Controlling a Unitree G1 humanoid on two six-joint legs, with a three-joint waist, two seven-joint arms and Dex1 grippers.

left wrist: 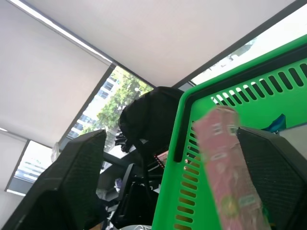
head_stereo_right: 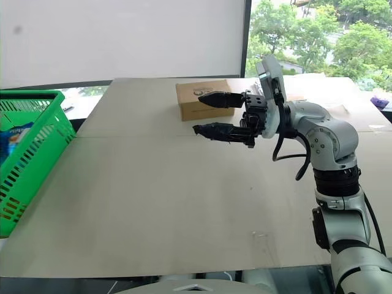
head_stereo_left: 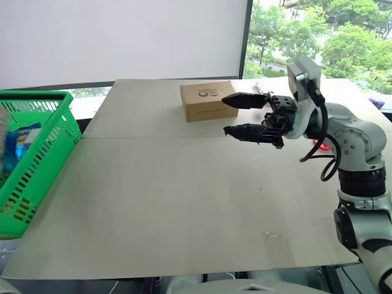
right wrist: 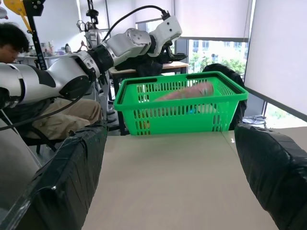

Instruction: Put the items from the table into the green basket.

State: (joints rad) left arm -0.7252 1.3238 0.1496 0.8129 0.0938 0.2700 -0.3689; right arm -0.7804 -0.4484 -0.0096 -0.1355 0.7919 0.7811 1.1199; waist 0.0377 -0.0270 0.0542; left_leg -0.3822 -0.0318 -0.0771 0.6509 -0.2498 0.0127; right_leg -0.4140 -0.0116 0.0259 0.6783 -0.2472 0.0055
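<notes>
The green basket [head_stereo_left: 37,153] stands off the table's [head_stereo_left: 184,208] left edge. In the left wrist view my left gripper [left wrist: 170,139] is open above the basket's rim [left wrist: 175,143]. A long pink packet [left wrist: 225,167] hangs blurred between the fingers, touching neither. The right wrist view shows that packet [right wrist: 184,92] lying slanted inside the basket [right wrist: 182,115], with my left arm [right wrist: 129,43] reaching over it. My right gripper [head_stereo_left: 236,115] hovers open and empty over the far middle of the table, pointing left. Something blue [head_stereo_left: 27,138] lies in the basket. A sliver of red [head_stereo_left: 318,145] shows behind my right forearm.
A brown cardboard box [head_stereo_left: 208,101] sits on the far part of the table, just behind my right gripper. A seam [head_stereo_left: 153,138] crosses the tabletop. A person [right wrist: 14,43] sits beyond the basket, among desks and chairs.
</notes>
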